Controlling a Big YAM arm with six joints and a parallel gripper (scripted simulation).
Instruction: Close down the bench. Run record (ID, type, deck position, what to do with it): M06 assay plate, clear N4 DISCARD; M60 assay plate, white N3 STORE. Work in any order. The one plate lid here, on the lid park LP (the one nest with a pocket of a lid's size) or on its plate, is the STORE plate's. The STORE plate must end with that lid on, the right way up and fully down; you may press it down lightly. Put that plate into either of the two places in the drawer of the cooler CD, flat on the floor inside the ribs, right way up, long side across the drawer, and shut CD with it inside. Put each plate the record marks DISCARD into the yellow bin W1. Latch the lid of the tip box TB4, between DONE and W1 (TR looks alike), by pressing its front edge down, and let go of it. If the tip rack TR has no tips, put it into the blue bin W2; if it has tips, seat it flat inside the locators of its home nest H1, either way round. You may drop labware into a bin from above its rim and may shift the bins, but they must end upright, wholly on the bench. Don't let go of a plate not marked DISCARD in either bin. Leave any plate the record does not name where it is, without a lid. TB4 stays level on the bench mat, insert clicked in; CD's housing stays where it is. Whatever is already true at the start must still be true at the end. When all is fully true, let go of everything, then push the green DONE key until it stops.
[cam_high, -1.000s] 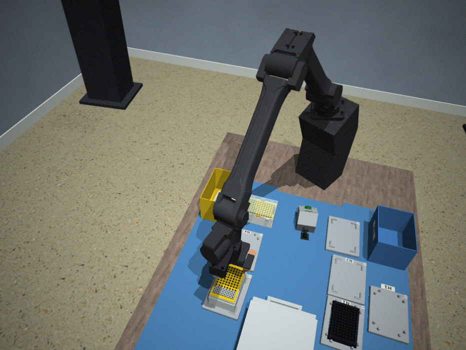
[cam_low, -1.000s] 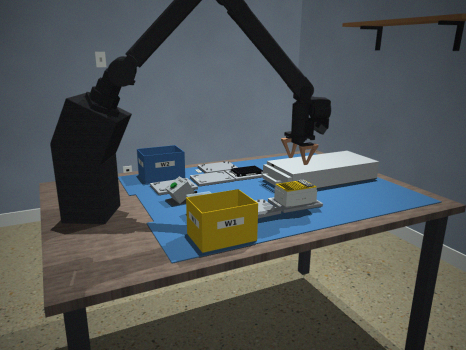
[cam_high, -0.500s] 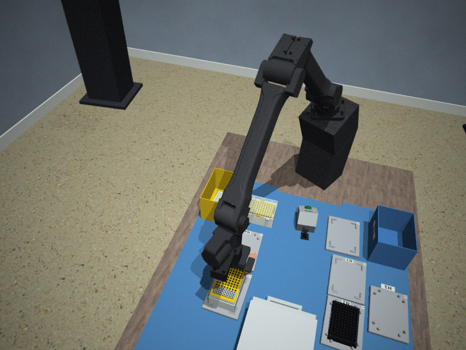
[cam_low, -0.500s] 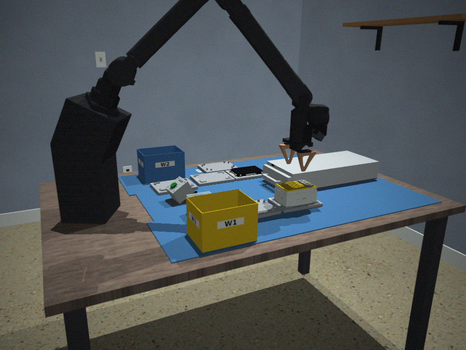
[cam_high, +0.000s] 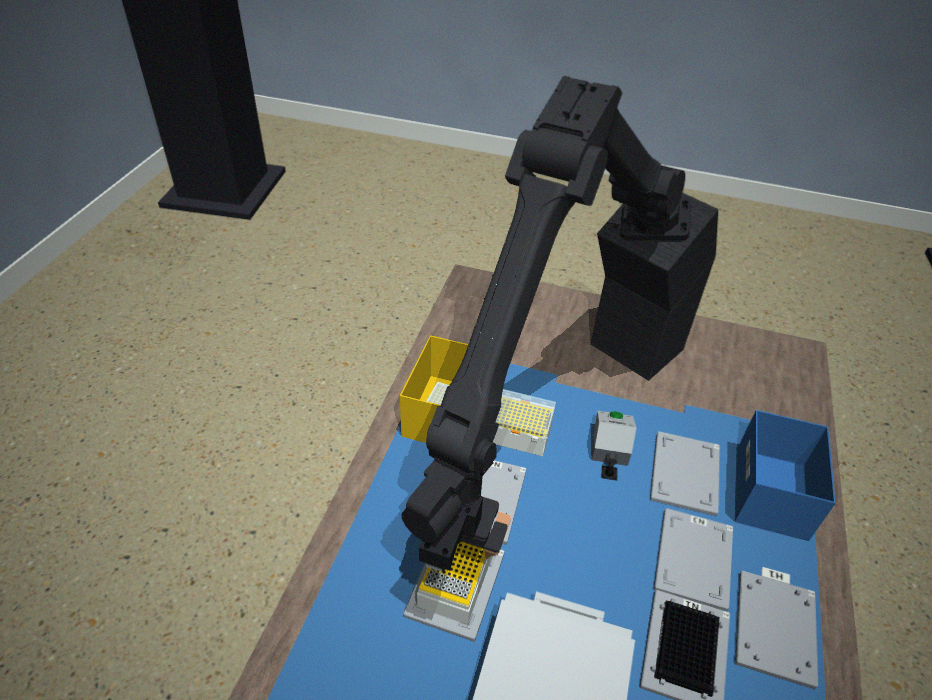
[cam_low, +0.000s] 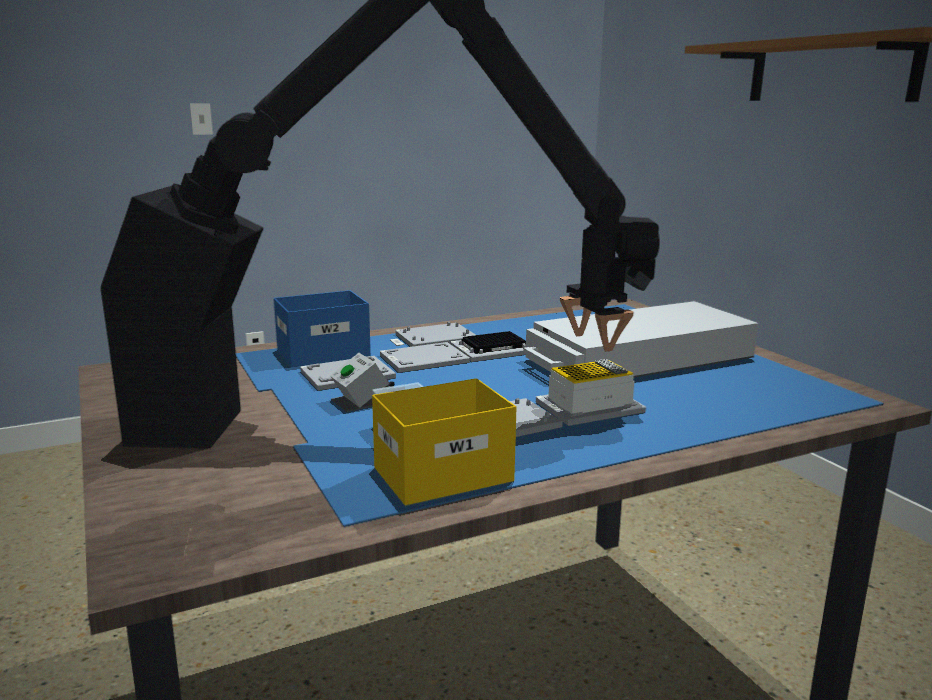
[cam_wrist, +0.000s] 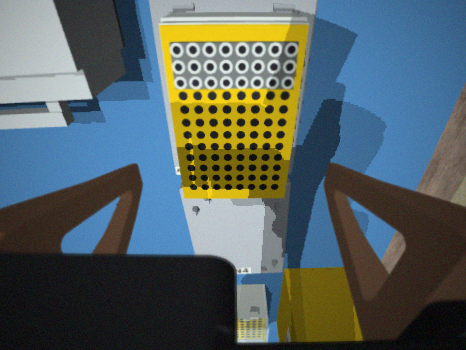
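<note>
The tip rack TR is a white box with a yellow insert, standing on a grey nest near the mat's left edge. Three rows of tips fill one end of it; the other holes are empty. My gripper is open and empty, hanging a little above the rack with its fingers spread to either side. The tip box TB4 stands next to the yellow bin W1. The white cooler CD lies beside the rack.
An empty grey nest lies between the rack and TB4. The green DONE key, blue bin W2, a black plate and nest H1 are across the mat.
</note>
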